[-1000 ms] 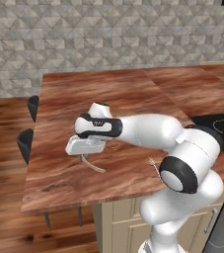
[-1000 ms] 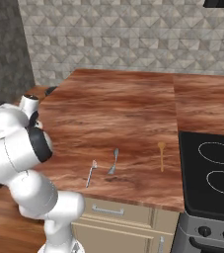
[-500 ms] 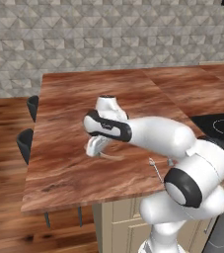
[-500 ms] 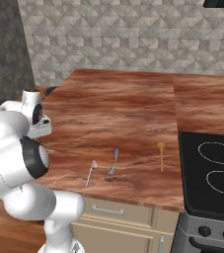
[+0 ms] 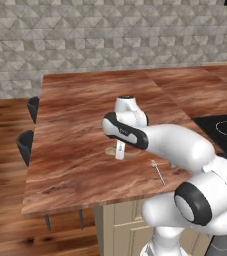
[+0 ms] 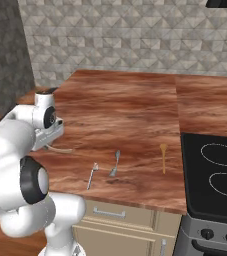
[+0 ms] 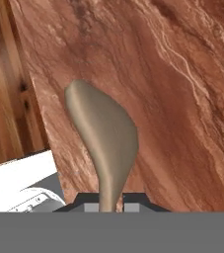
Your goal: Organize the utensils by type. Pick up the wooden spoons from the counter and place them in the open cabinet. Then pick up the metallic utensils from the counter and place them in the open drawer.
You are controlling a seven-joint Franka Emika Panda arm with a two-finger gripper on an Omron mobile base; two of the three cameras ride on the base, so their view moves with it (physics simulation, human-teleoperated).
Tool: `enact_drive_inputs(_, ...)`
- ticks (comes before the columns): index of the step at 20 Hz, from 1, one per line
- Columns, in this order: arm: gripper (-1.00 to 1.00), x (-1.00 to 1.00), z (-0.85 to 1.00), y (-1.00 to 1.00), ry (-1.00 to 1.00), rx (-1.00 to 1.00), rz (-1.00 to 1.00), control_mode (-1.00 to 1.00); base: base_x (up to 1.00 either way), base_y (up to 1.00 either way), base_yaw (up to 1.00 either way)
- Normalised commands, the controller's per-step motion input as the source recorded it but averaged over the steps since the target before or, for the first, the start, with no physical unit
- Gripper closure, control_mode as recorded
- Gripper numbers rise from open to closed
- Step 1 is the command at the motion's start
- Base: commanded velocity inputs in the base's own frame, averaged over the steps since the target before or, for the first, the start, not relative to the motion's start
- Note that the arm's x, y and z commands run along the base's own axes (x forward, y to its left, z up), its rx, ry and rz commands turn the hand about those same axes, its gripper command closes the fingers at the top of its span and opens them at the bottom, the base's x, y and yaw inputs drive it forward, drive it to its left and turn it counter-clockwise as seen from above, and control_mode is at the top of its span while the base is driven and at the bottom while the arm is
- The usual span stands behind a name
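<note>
My gripper (image 7: 103, 197) is shut on the handle of a pale wooden spoon (image 7: 102, 131), whose bowl points away over the reddish-brown counter (image 7: 182, 99). In the right base view the gripper (image 6: 49, 142) hangs low over the counter's left part, and the held spoon (image 6: 61, 149) sticks out to the right. From the left base the gripper (image 5: 120, 149) points down near the counter (image 5: 75, 165). A second wooden spoon (image 6: 163, 157) lies beside the stove. A silver spoon (image 6: 115, 163) and a silver fork (image 6: 92, 175) lie near the front edge; the fork (image 5: 158, 172) shows right of my hand.
The black stovetop (image 6: 220, 170) borders the counter (image 6: 125, 100) on the right. Two dark stools (image 5: 31, 107) stand at the counter's left side over the wooden floor. A grey tiled wall runs behind.
The arm has swung from the counter's left edge toward its middle, carrying the wooden spoon, and the hand has turned while pointing downward. The utensils on the counter have not moved.
</note>
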Motion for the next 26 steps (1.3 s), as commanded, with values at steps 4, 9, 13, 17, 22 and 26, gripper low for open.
enact_drive_inputs(4,1.00,-0.02,0.13,-0.57,0.00,0.05,0.19,-1.00,0.00,0.00,0.00)
enact_drive_inputs(9,1.00,-0.10,0.16,-0.38,-0.01,0.01,0.04,-1.00,0.00,0.00,0.00)
enact_drive_inputs(13,1.00,-0.27,0.10,-0.34,-0.01,0.00,-0.03,-1.00,0.00,0.00,0.00)
enact_drive_inputs(17,1.00,-0.24,0.02,-0.26,0.00,0.00,-0.11,-1.00,0.00,0.00,0.00)
enact_drive_inputs(22,1.00,-0.07,0.00,-0.11,0.00,0.00,-0.03,-1.00,0.00,0.00,0.00)
enact_drive_inputs(26,1.00,0.00,0.00,0.00,0.00,0.00,0.00,-1.00,0.00,0.00,0.00)
